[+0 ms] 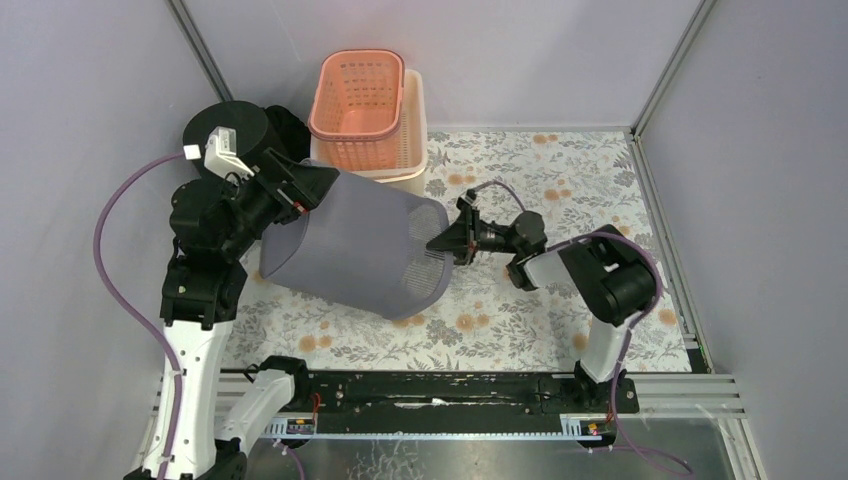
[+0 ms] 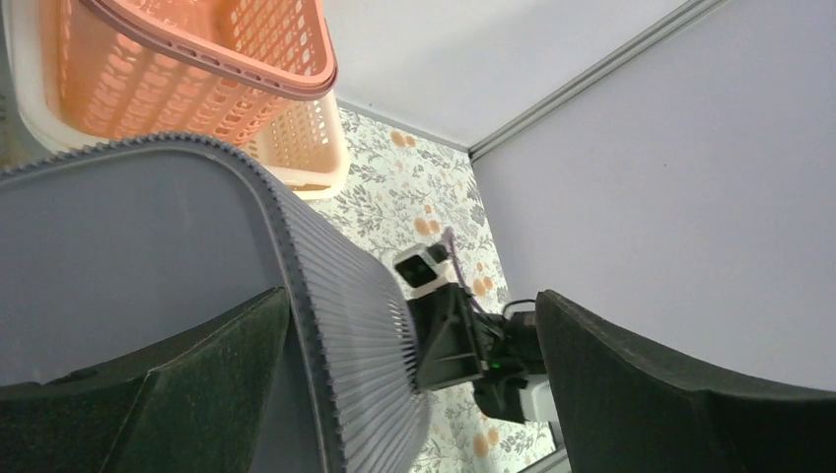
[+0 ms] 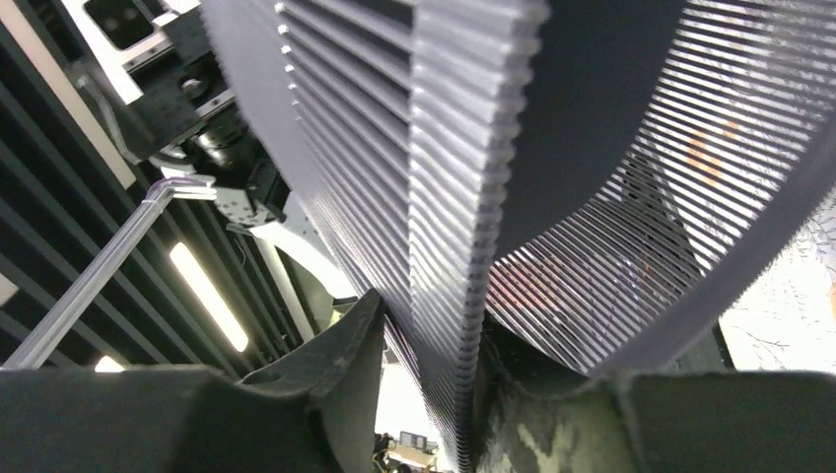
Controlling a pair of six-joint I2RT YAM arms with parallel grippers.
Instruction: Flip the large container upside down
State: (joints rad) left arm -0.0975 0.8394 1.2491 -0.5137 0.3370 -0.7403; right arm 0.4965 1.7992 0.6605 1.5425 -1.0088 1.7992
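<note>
Flowery worktop (image 1: 560,330), large grey container (image 1: 350,245) tipped on its side left of centre, mouth facing right. Orange basket (image 1: 357,95) behind, upper middle. Left gripper (image 1: 305,192) jaws gaping wide round the base edge. Right gripper (image 1: 447,243) jaws straddling the rim, can't tell if clenched.

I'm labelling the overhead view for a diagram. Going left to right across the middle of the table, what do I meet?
left gripper → bin → right gripper
</note>
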